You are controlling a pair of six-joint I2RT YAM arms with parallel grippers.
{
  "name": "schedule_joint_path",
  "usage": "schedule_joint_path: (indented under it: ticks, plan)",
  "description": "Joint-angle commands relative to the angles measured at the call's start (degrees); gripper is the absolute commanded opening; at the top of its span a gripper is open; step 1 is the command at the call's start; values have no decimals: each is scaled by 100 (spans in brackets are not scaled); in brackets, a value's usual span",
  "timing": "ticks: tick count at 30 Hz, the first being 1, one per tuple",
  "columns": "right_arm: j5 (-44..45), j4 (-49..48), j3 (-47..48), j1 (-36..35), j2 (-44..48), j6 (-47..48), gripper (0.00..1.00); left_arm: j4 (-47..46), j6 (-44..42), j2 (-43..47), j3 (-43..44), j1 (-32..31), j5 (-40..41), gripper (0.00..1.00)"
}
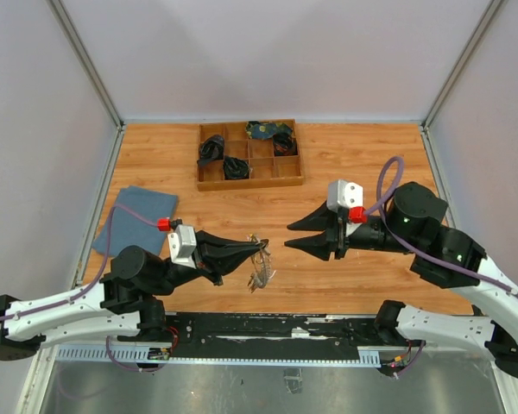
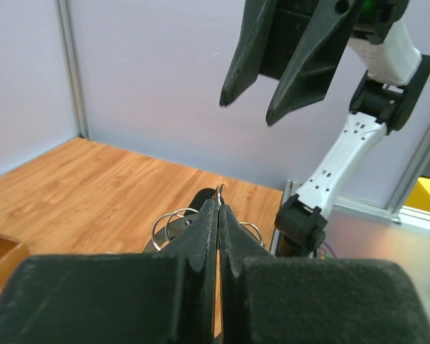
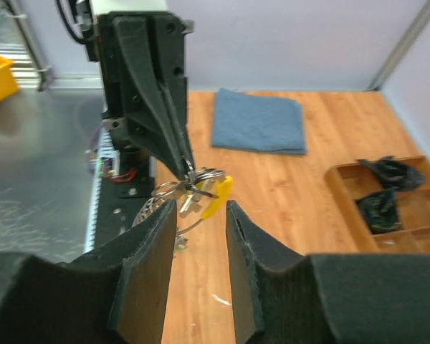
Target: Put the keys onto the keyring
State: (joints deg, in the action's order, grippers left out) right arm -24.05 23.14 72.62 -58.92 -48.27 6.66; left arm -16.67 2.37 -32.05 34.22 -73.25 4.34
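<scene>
Left gripper (image 1: 255, 245) clamps the keyring (image 3: 198, 180) above the table (image 1: 345, 285).
The keys (image 1: 261, 275) hang under it; right gripper (image 1: 289, 235) jaws stand apart.

A wooden table (image 1: 328, 285) carries a blue cloth (image 1: 134, 220) at left and a divided tray (image 1: 289, 168) far centre.

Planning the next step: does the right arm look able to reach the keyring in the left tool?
Probably yes: the right tool stands open, facing the keyring, with nothing visible between them.
</scene>
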Motion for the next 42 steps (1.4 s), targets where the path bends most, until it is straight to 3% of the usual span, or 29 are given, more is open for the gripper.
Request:
schedule_joint_path:
  ticks: [1, 16, 31, 42]
  plan:
    - [-904, 152, 175, -76, -189, -586, 33, -476, 463, 129, -50, -14, -232, 1]
    - [-1118, -823, -451, -84, -163, -785, 40, -654, 693, -133, 31, -15, -630, 1]
    - [-1275, -839, -741, -85, -200, -795, 31, -872, 646, -213, 66, -14, -841, 0]
    - [-1523, -1052, -840, -85, -224, -876, 15, -946, 638, -228, 53, -14, -908, 1]
